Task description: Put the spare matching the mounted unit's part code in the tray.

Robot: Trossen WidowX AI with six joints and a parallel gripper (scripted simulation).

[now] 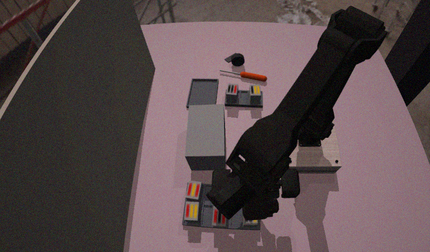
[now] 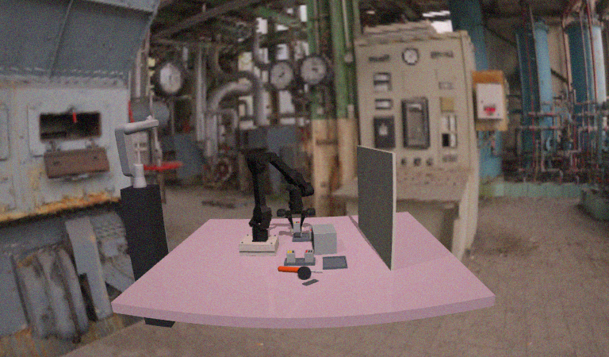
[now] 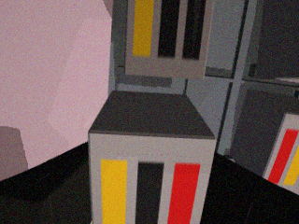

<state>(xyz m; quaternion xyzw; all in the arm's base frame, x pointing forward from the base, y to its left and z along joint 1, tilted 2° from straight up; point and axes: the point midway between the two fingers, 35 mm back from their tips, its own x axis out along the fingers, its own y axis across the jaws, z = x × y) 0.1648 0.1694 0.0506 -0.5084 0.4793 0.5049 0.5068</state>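
My gripper (image 2: 296, 230) (image 3: 146, 148) is shut on a pale spare (image 2: 296, 224) (image 3: 150, 147) striped yellow, black and red in the wrist view. The spare looks raised a little over the large grey rack (image 1: 207, 217) (image 2: 306, 239) (image 3: 220, 39). A yellow-black-black spare (image 3: 165, 65) stands beyond it. Others there are red-yellow-red (image 1: 193, 190), red-yellow-yellow (image 1: 191, 210) and red-black-red (image 1: 219, 217). A small rack (image 1: 243, 102) (image 2: 299, 262) bears two more spares. The tray (image 1: 204, 92) (image 2: 334, 262) is empty. A grey box (image 1: 205, 132) (image 2: 325, 239) stands between tray and large rack. No code on a back is readable; the arm hides my fingertips in the top view.
A tall dark panel (image 1: 94, 116) (image 2: 376, 205) stands along one side, beyond the grey box. An orange screwdriver (image 1: 253, 75) (image 2: 288, 269) and a black round object (image 1: 237, 59) (image 2: 304, 272) lie near the small rack. The arm's pale base (image 1: 330, 154) (image 2: 258, 246) is opposite the panel.
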